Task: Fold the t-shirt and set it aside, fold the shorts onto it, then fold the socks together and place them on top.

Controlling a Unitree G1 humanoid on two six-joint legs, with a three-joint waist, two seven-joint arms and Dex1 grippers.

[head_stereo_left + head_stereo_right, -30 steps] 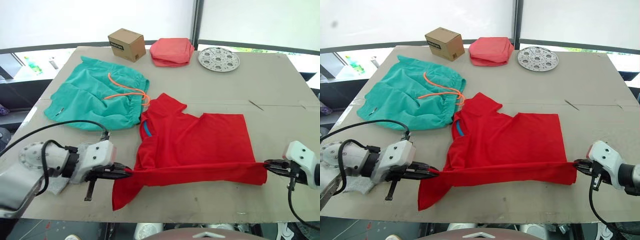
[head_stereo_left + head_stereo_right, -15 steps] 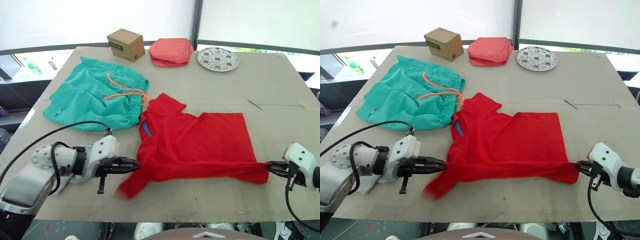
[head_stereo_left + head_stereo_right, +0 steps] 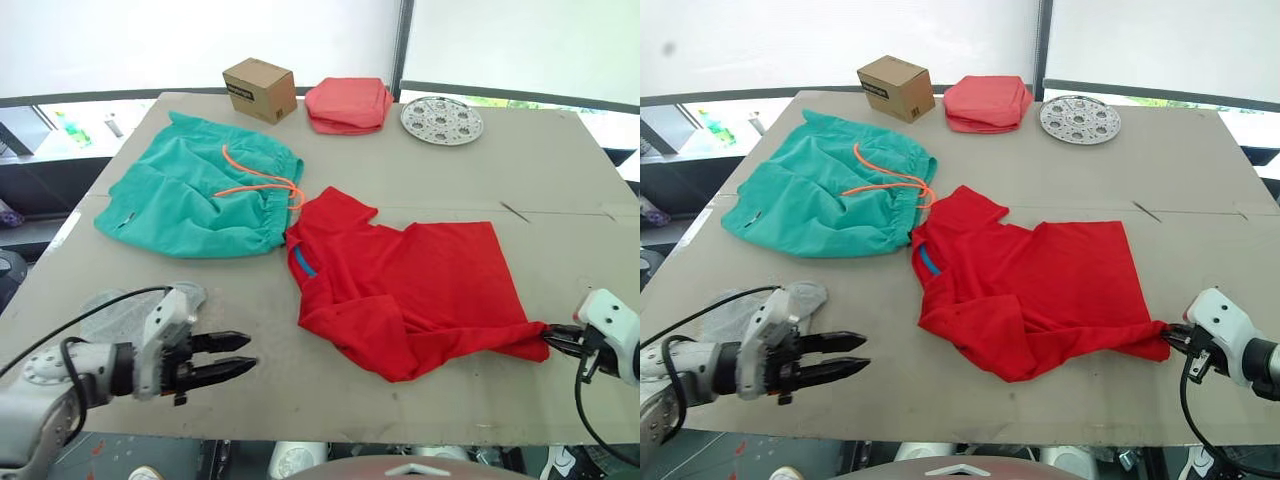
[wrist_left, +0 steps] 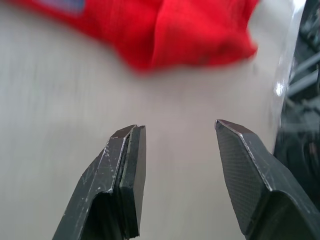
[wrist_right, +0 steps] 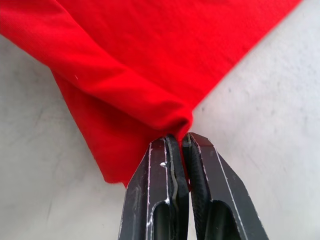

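On the table (image 3: 560, 170), placed against the t-shirt:
T-shirt (image 3: 420, 285): bright red, rumpled, lying at mid-table; its near edge is folded over on itself into a loose bunch, blue neck band facing the shorts.
Right gripper (image 3: 556, 338): fingers pressed together on the t-shirt's near right corner, a fold of red cloth pinched between them in the wrist view.
Left gripper (image 3: 238, 354): fingers spread apart and holding nothing, hovering above bare table on the t-shirt's left, apart from the cloth.
Shorts (image 3: 195, 185): teal-green, spread out, waistband touching the t-shirt's collar side, orange drawstring (image 3: 250, 180) across them.
Socks (image 3: 130, 310): pale grey, probably both, left of the t-shirt, partly behind the left arm.
Beyond the t-shirt: cardboard box (image 3: 259, 89), folded salmon-pink cloth (image 3: 347, 103), perforated metal disc (image 3: 441, 119) along the far edge.
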